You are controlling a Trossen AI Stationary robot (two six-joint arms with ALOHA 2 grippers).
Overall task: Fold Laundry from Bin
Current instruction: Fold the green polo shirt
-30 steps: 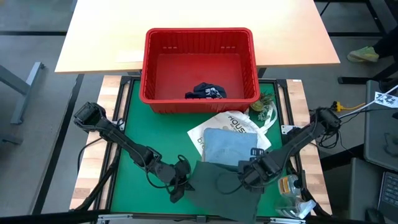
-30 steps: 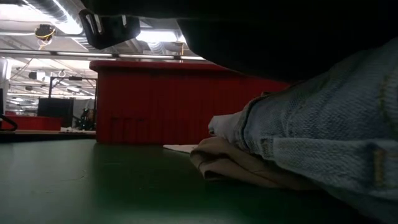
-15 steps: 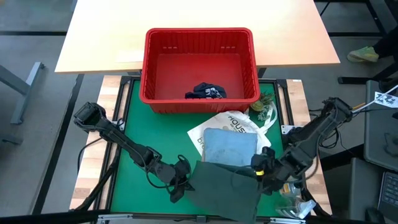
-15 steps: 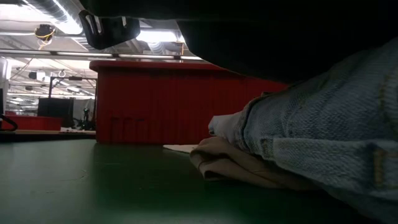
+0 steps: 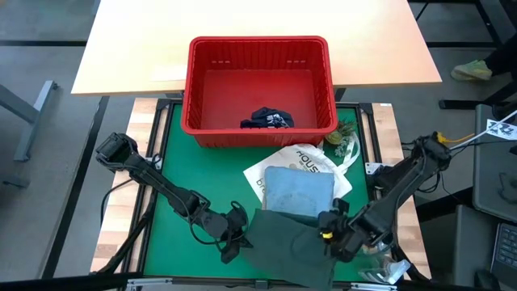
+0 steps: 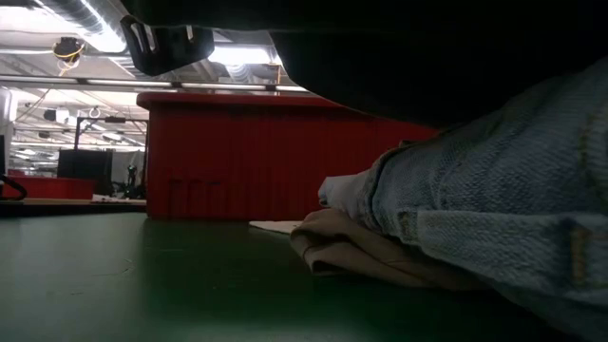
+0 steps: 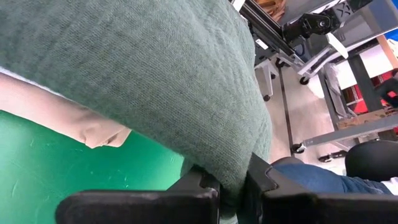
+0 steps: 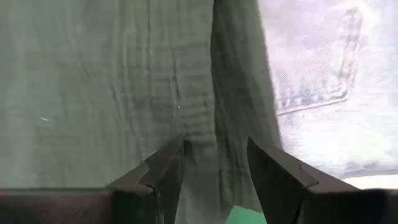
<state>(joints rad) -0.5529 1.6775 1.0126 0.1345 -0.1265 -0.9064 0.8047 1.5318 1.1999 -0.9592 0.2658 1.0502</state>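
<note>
A dark olive-green garment (image 5: 283, 246) hangs spread above the table's near edge. My left gripper (image 5: 234, 240) is shut on its left edge. My right gripper (image 5: 329, 240) is open over its right edge; in the right wrist view (image 8: 214, 165) its fingers stand on either side of a raised fold, and I cannot tell whether they touch it. A folded light blue garment (image 5: 299, 190) rests on a white tote bag (image 5: 303, 158). A beige garment (image 6: 361, 252) lies under the blue one. Navy shorts (image 5: 268, 120) lie in the red bin (image 5: 258, 42). My left gripper pinches the green garment's left edge (image 7: 231, 180) between its two fingers, coming in from the table's left. One layer or several, I cannot tell. The cloth spreads away from the fingers over the green mat and over a beige piece (image 7: 93, 130).
The red bin stands at the far side, partly on a wooden table (image 5: 242, 20). A small green plant-like thing (image 5: 343, 139) lies beside the tote. Small items (image 5: 380, 263) sit at the near right corner. Bare green mat (image 5: 202, 174) lies left of the tote.
My right gripper has risen a little and turned above the green garment's right edge. My left gripper has kept still on the cloth.
</note>
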